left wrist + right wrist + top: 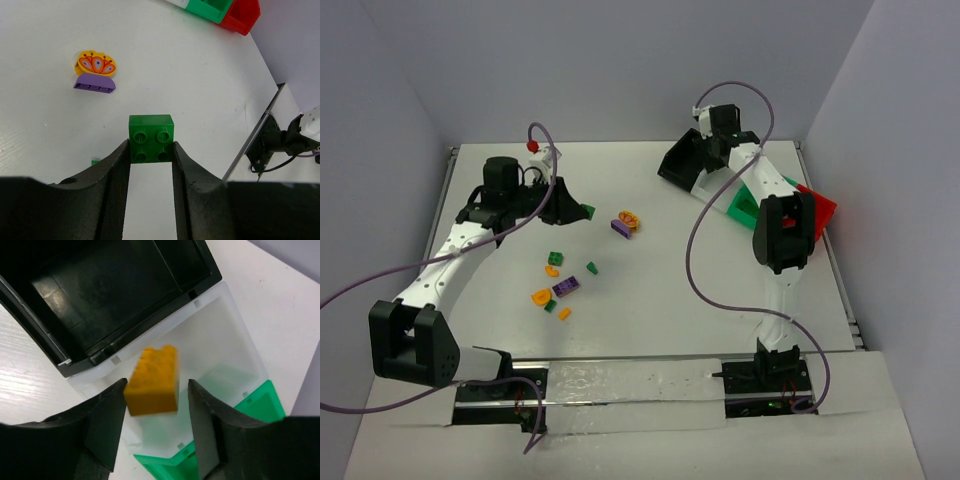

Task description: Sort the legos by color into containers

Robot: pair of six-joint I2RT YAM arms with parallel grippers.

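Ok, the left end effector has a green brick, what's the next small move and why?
Probably carry the left end effector rightward toward the green bin: it is clamped on the green brick, and the right end effector hovers over the neighbouring white bin with an orange brick between open fingers, so go slowly.

Glossy plastic containers (100,290) (matt table (650,290))

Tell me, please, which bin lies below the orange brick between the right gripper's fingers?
The white bin, set between the black bin and the green bin.
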